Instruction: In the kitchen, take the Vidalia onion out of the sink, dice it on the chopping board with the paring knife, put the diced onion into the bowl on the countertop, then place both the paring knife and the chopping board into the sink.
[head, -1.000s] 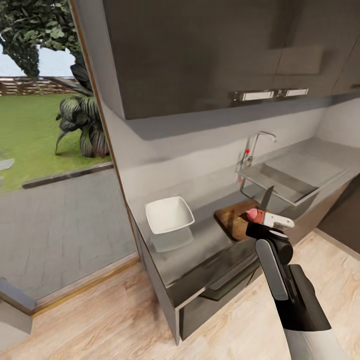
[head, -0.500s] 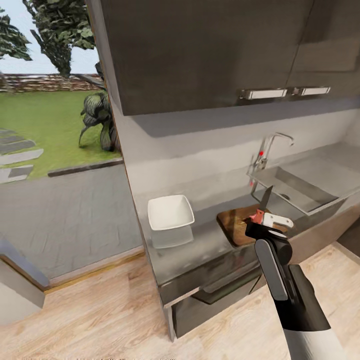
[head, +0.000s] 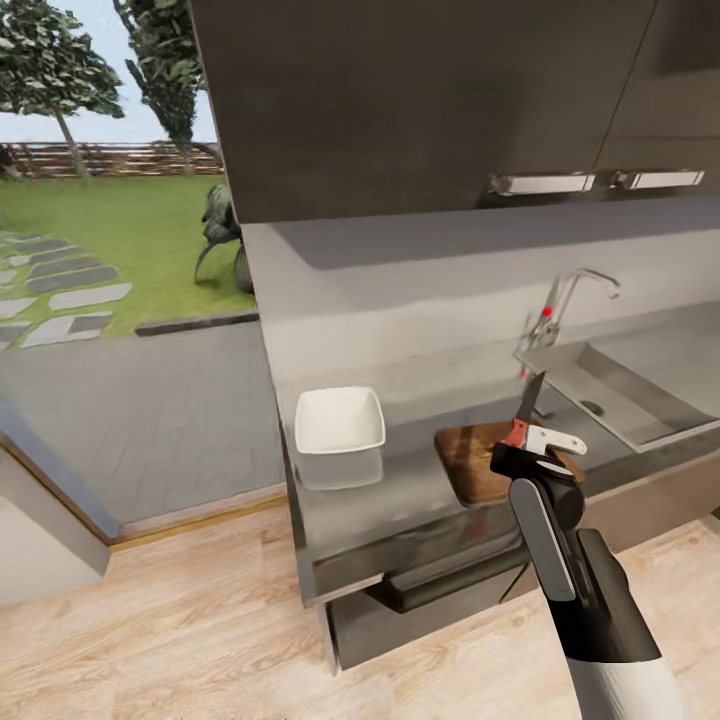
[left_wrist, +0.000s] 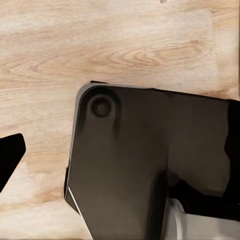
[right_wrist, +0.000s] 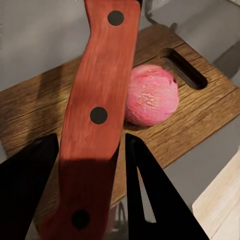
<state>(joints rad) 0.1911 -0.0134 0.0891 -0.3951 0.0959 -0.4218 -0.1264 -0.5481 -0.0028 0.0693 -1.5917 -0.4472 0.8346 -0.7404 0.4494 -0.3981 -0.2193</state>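
My right gripper (head: 533, 447) is shut on the paring knife (head: 528, 408), whose dark blade points up and whose orange-red handle (right_wrist: 95, 110) runs between the black fingers (right_wrist: 155, 190). Just beyond the handle, the pinkish Vidalia onion (right_wrist: 151, 95) rests whole on the dark wooden chopping board (right_wrist: 200, 117). The board (head: 475, 462) lies on the grey countertop (head: 410, 490), left of the steel sink (head: 640, 395). The white bowl (head: 340, 420) stands further left on the countertop. My left gripper (left_wrist: 120, 160) hangs open over the floor, beside the robot's dark base.
A chrome tap with a red knob (head: 572, 300) rises behind the sink. Dark wall cabinets (head: 420, 100) hang above the counter. The counter's left end (head: 295, 500) meets a glass wall onto a garden. Light wood floor (head: 180, 630) lies in front.
The head camera has swung, so the counter now appears more square-on and the sink further right. My right gripper still holds the knife over the board.
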